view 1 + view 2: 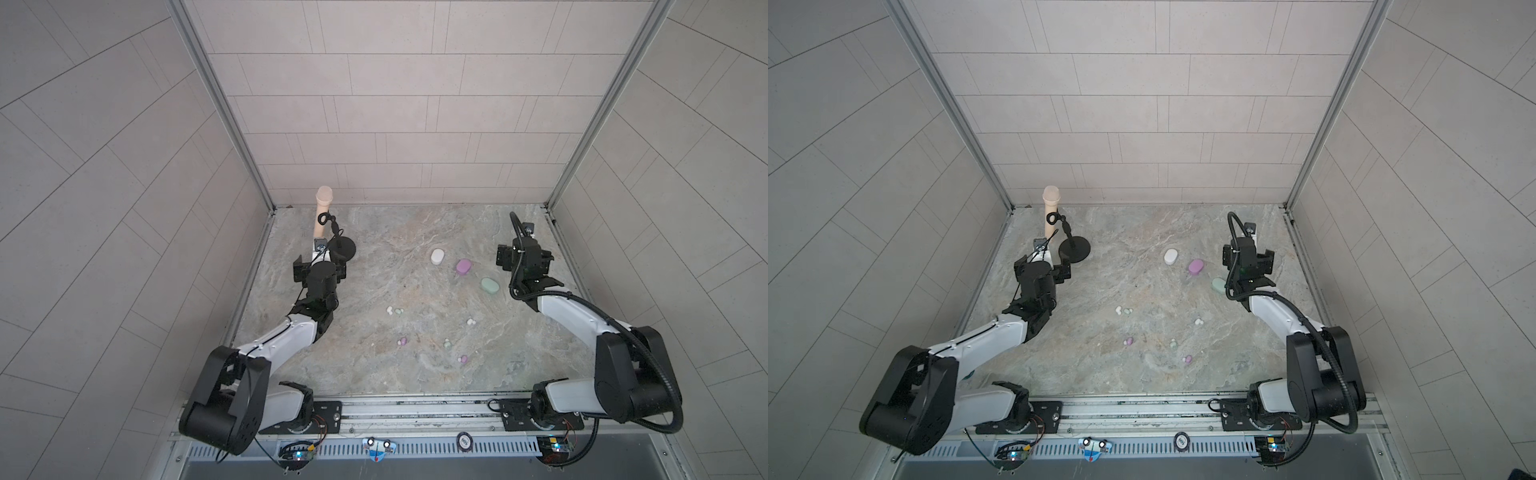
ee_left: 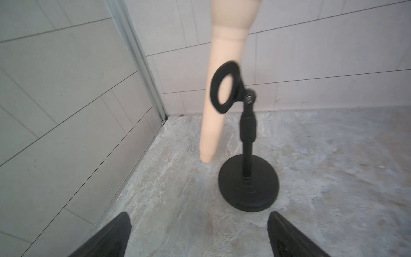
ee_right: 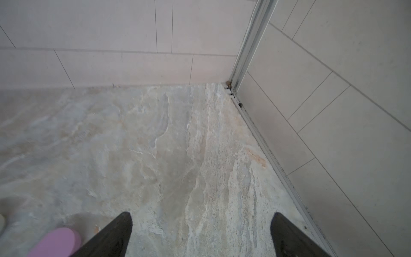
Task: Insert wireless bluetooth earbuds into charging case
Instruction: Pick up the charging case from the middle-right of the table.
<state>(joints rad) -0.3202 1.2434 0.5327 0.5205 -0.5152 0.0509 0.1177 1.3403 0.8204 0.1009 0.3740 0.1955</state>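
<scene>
The left gripper point(image 2: 199, 213) is spread wide and empty, facing a microphone stand point(image 2: 248, 178); the right gripper point(image 3: 201, 213) gapes just as wide over bare table point(image 3: 155, 144). Six earbuds point(image 1: 447, 343) lie scattered mid-table, apart from the three cases point(image 1: 463, 267) near the right arm

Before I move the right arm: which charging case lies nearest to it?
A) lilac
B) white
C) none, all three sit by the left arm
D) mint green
D: in a top view the mint green case lies just beside the right arm, while the lilac case and the white case lie farther off toward the middle of the table.
</scene>
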